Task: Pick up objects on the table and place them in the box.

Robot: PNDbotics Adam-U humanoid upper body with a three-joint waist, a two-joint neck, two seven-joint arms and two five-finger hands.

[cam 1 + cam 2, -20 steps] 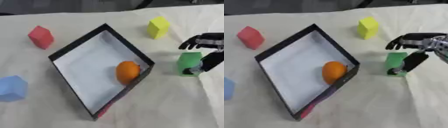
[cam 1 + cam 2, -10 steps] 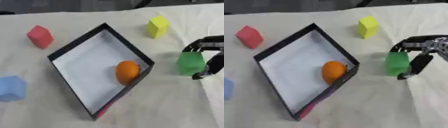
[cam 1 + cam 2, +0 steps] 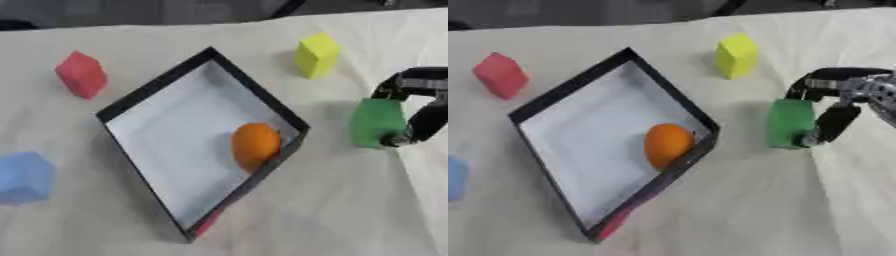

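A black box (image 3: 166,90) with a white floor sits in the middle of the cloth-covered table, turned like a diamond. An orange ball (image 3: 255,144) lies inside it against the right wall. To the right of the box stands a green block (image 3: 790,123), and my right hand (image 3: 843,102) is curled round it, thumb at its near right side and fingers over its top. A yellow block (image 3: 316,54) stands behind it. A red block (image 3: 81,73) is at the far left and a blue block (image 3: 24,176) at the near left. My left hand does not show.
A small red patch (image 3: 206,225) shows at the outside of the box's near corner. The table is covered by a cream cloth (image 3: 332,210) with creases on the right. A dark area lies beyond the table's far edge.
My right hand has closed in on the green block, with the thumb against its right side. The block has shifted slightly.
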